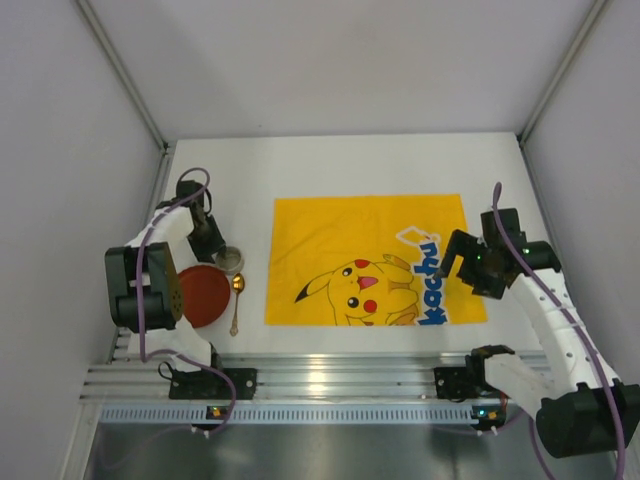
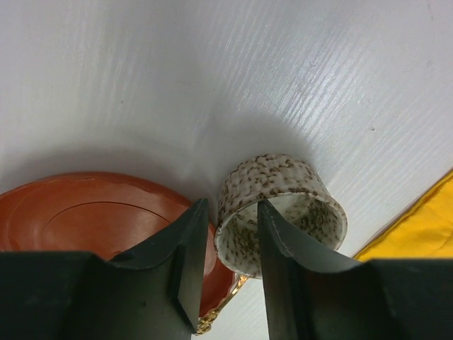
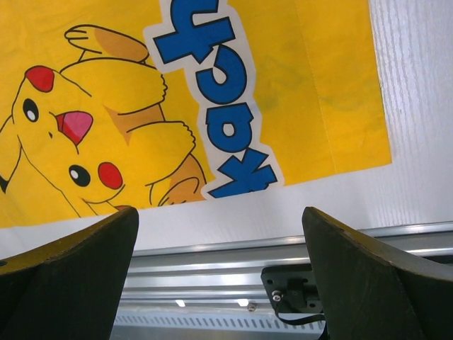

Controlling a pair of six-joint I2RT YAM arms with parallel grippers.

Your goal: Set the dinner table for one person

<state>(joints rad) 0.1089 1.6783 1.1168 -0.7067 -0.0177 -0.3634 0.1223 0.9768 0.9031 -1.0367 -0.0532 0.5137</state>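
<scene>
On the white dinner table, at its left side, stands a speckled cream cup next to a red plate and a gold spoon. My left gripper reaches down over the cup. In the left wrist view the cup has its near wall between the jaws of the left gripper. One finger is inside the cup. The other is outside, with a thin gap to the wall. My right gripper hovers open over the right edge of the yellow mat, holding nothing.
The red plate lies just left of the cup, touching or nearly so, and the spoon's gold handle lies to the right of it. The yellow cartoon mat fills the table's middle. A silver rail runs along the near edge.
</scene>
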